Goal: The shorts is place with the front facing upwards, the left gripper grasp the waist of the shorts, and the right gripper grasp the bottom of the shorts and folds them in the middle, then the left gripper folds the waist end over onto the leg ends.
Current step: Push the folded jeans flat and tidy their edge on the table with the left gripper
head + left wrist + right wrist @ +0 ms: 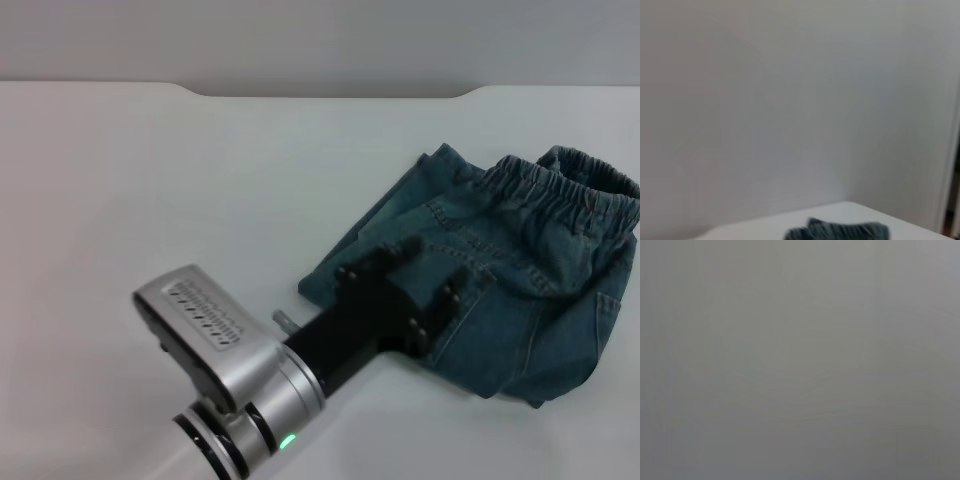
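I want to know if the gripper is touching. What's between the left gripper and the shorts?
Nothing shows between them. In the head view the left gripper overlaps the shorts; contact can't be told.

Shorts (520,280) blue-green denim; left hand (432,268) black, arm silver; table (150,180) white.

Just right of the centre of the head view: the left gripper (432,272), a black two-fingered claw on a silver arm with black bands and a green light.
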Robot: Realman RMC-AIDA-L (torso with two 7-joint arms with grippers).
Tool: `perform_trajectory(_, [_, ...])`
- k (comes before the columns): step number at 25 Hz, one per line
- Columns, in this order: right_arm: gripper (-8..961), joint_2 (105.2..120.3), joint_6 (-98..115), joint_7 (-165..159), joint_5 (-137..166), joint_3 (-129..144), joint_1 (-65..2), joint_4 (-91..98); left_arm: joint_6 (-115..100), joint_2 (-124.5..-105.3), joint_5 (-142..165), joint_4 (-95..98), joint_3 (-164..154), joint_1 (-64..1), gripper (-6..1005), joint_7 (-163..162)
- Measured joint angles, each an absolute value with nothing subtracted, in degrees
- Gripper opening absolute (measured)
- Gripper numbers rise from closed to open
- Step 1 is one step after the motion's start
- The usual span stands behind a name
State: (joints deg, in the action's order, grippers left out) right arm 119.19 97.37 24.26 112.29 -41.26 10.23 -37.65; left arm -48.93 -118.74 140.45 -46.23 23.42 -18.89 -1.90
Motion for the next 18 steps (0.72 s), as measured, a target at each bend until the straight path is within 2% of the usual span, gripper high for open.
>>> perform_trajectory(6, [0, 118.97, 99.8, 22.5, 107.0, -40.8, 12.0, -36.8, -48.0, -119.05, 140.3, -42.7, 18.6, -24.1, 453, -7.6])
perform_trajectory(15, [0, 118.97, 102.7, 21.6, 106.5, -40.8, 12.5, -36.6, -38.6, -119.10, 140.1, -41.3, 17.9, -28.0, 87, -14.9])
perform_trajectory(18, [0, 119.08, 103.6, 21.8, 106.5, -40.8, 12.5, -37.0, -36.6, -119.10, 140.1, -39.5, 18.0, -29.3, 85, -17.8])
